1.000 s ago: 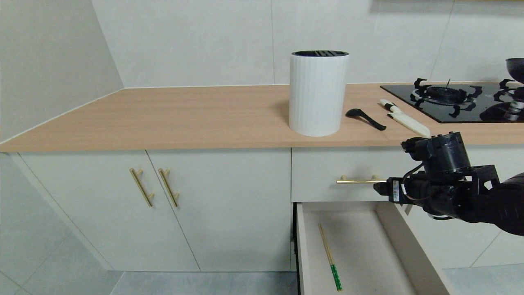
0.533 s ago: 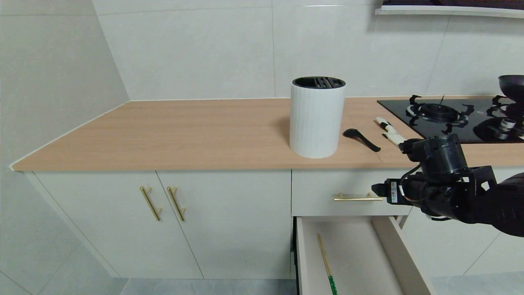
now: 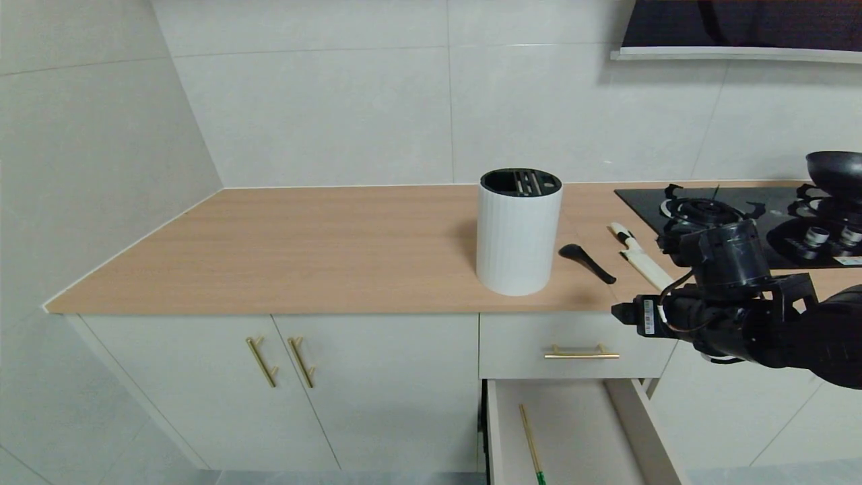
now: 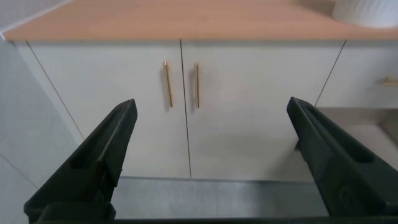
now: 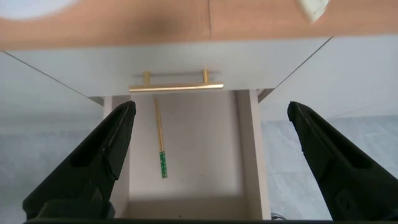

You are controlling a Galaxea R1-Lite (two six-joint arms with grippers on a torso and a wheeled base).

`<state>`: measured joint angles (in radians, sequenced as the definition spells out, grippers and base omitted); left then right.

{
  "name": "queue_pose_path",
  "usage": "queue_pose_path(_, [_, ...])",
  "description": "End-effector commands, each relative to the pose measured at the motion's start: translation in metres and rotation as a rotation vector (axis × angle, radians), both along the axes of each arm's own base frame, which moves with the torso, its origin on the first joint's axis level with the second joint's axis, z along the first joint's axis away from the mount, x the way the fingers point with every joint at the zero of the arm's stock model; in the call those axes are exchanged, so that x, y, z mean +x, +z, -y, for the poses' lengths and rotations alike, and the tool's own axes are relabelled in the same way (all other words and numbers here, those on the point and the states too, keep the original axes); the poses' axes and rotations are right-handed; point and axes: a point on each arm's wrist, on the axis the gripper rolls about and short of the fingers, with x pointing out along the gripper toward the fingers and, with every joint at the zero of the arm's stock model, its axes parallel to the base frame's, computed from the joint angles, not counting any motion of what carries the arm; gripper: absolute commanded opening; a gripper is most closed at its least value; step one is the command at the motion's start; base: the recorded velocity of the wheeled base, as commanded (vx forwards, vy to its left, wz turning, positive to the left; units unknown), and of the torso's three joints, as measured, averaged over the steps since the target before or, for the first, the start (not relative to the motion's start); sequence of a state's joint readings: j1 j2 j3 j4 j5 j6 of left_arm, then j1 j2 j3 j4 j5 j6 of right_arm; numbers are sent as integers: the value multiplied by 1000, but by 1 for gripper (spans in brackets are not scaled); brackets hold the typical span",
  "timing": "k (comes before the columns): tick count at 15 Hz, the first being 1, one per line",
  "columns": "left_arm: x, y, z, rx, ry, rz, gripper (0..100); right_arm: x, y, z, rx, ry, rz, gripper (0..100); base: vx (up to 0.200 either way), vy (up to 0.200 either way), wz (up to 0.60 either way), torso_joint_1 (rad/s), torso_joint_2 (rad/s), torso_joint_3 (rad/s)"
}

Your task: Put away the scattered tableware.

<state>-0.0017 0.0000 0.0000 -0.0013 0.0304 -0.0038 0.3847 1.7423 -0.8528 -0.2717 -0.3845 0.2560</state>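
Observation:
On the wooden counter (image 3: 323,249) stands a white ribbed utensil holder (image 3: 518,232). Right of it lie a black spoon (image 3: 586,261) and a white knife (image 3: 640,259). Below the counter, a lower drawer (image 3: 636,424) is pulled out, with one green-tipped chopstick (image 3: 530,441) (image 5: 160,146) on its floor. My right gripper (image 3: 630,315) (image 5: 211,112) hangs open and holds nothing, in front of the counter edge, above that drawer and near the knife. My left gripper (image 4: 211,106) is open and holds nothing, facing the double cabinet doors (image 4: 180,84).
The shut upper drawer has a brass handle (image 3: 581,352) (image 5: 176,87). A black gas hob (image 3: 741,215) with a dark pot (image 3: 835,165) takes up the counter's right end. Tiled walls close off the back and left.
The whole head view has shifted, with counter and cabinets lower in the picture, so the camera has moved. Against the cabinet, my right gripper has risen from drawer-handle height to the counter edge.

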Motion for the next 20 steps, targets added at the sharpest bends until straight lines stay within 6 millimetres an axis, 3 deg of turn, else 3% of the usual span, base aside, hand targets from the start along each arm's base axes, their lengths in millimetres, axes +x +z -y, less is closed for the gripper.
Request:
queue_pose_path(1, [0,0,0,-1,0,-1,100,0,-1,0,-1,0,-2,100,0,0,0,178,-408,-212])
queue_pose_path(8, [0,0,0,-1,0,-1,100,8,7,11,-42,78,4,100,0,0,0,28,-60,-33])
queue_pose_path(12, [0,0,0,-1,0,-1,100,49,18,38,25,191,41,100,0,0,0,0,0,0])
queue_pose_path(18, [0,0,0,-1,0,-1,100,100,15,28,-3,373,92,100,0,0,0,0,0,0])
queue_pose_path(20, [0,0,0,1,0,-1,100,111,0,26,-4,375,65,100,0,0,0,0,0,0])
